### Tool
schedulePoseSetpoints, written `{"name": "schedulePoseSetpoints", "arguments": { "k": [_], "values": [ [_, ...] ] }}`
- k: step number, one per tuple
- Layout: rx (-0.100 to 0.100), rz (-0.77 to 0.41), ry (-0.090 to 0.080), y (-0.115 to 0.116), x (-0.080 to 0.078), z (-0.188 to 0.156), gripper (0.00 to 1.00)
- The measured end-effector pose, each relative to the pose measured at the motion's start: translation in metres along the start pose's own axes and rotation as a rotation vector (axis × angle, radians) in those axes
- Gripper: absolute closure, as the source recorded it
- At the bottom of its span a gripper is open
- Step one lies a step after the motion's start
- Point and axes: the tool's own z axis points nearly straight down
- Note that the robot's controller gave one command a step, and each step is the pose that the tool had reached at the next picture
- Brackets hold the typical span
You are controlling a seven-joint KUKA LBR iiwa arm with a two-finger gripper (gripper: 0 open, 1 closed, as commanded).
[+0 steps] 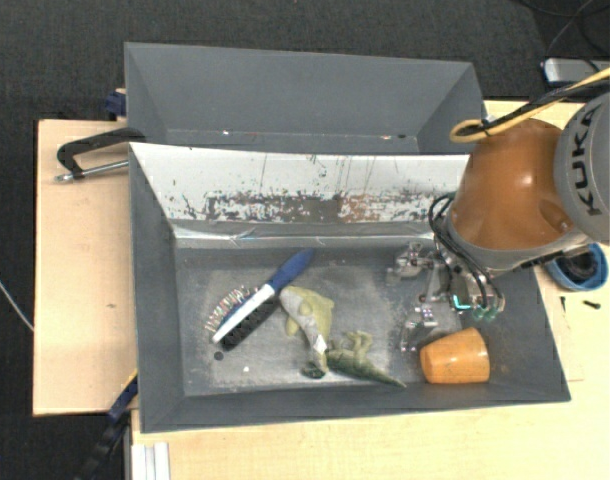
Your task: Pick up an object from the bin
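Note:
My gripper (415,300) hangs low over the right part of the bin floor, under the orange wrist cover. It is open, with one fingertip toward the back wall and the other toward the front, and bare floor between them. An orange rounded cup-like thing (455,357) lies on its side just in front of and right of the front fingertip, close to it. A green toy creature (357,362) lies along the front wall, left of the gripper.
A pale yellow-white crumpled thing (307,314) rests mid-bin. Left of it lies a brush (253,306) with a blue handle and black head, slanted. The bin's right wall is close beside the gripper.

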Motion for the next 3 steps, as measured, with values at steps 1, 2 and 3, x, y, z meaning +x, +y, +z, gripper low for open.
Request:
{"name": "schedulePoseSetpoints", "arguments": {
  "k": [1, 2, 3],
  "values": [
    [0.005, -0.154, -0.004, 0.0469, 0.0120, 0.0665, 0.00],
    [0.006, -0.150, -0.001, 0.0446, 0.0129, 0.0651, 1.00],
    [0.007, -0.150, -0.001, 0.0446, 0.0128, 0.0652, 1.00]
  ]
}}
